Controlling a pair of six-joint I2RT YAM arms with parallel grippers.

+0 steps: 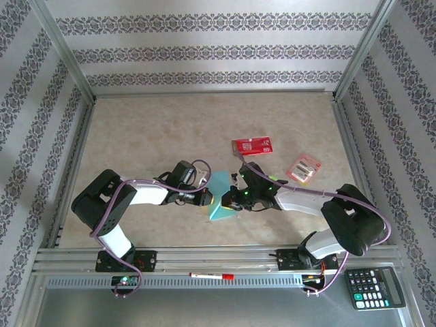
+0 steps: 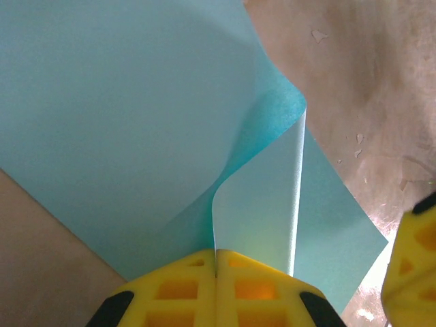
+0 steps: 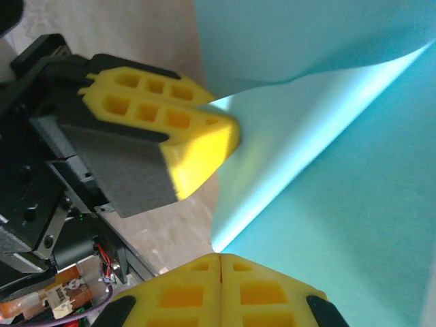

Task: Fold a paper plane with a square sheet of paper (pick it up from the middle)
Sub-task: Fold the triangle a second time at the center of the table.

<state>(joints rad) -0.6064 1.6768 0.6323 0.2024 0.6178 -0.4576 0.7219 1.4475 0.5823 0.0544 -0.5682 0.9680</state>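
- Near the middle of the surface, a little toward its near edge, the square sheet of paper lies between my two arms. One part is bowed over rather than lying flat.
- The left end effector is closed, its yellow fingers pressed together on a curl of the sheet. From the left wrist camera I see the paper rise out of the seam and roll over in a soft loop, so nothing is creased hard there.
- The right end effector is closed too. The sheet's bent edge ends just beyond its fingertips, so I judge it is shut empty above the paper, moving to press the fold.
- The two sit nearly tip to tip. I read that closeness as deliberate: with the left one holding a flap folded over, the right one can press it down.
- The red packet lies further toward the far edge, apart from the sheet and clear of the work.
- There is no plane shape yet, so I judge this to be the first fold. Paper this thin could slip or tear if the left arm pulls too hard.
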